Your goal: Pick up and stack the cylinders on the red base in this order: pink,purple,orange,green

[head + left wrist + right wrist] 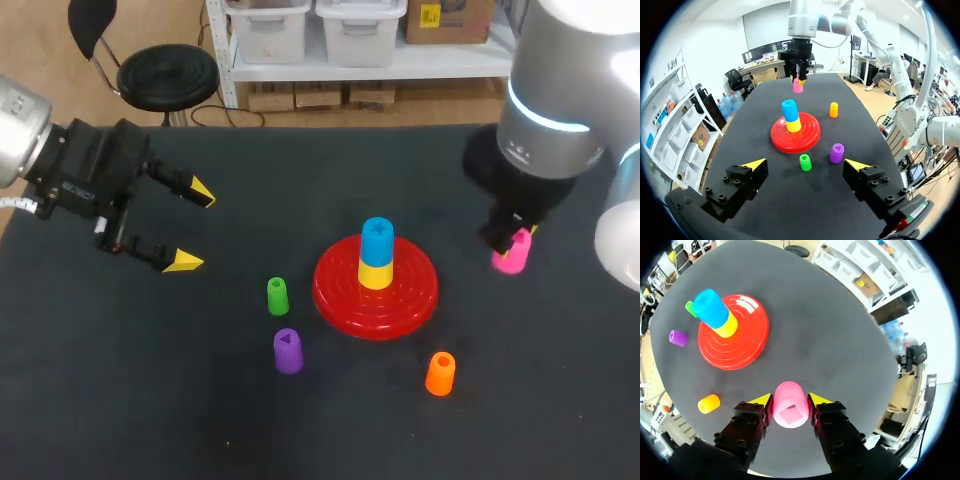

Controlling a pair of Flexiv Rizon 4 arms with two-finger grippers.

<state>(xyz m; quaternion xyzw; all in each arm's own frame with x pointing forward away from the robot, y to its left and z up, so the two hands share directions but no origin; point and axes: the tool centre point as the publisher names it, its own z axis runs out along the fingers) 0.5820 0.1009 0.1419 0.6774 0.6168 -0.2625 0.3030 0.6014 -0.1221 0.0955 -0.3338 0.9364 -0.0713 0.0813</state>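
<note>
the right gripper (pixel 790 399) clasps the pink cylinder (pixel 512 256) by its sides; it seems light, stiff, smooth plastic, maybe slippery; left gripper (pixel 192 226) gapes wide

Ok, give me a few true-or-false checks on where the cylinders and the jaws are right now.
1. The pink cylinder sits between the right jaws. True.
2. The red base has nothing on it. False: a blue cylinder stands on a yellow cylinder at its middle.
3. The left jaws hold the green cylinder. False: they are open and empty, and it stands on the table beside the base.
4. The orange cylinder is on the table, off the base. True.
</note>
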